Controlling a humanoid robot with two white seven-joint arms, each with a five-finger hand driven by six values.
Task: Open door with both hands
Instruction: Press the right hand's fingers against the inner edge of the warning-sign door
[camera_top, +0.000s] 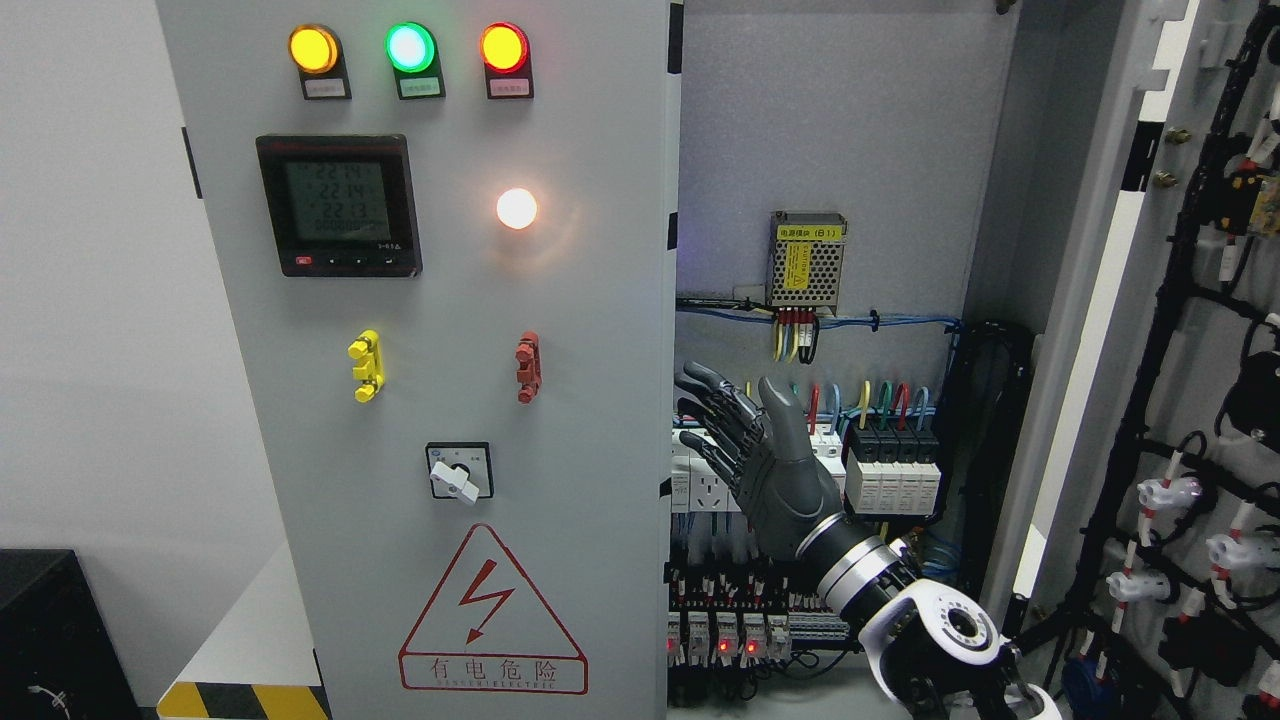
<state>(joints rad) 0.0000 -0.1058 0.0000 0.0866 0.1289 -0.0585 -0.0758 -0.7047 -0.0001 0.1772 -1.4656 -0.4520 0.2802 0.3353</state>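
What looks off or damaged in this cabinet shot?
Nothing looks damaged. The grey cabinet's right door is swung wide open, exposing wiring and breakers, while the left grey door with its lit indicator lamps stays closed. The dark robot right hand hovers open inside, holding nothing.

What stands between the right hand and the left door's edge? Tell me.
Nothing visible does. The right hand is open inside the cabinet opening, its fingertips just right of the left door's free edge, with only a narrow gap. The wiring and breakers lie behind it.
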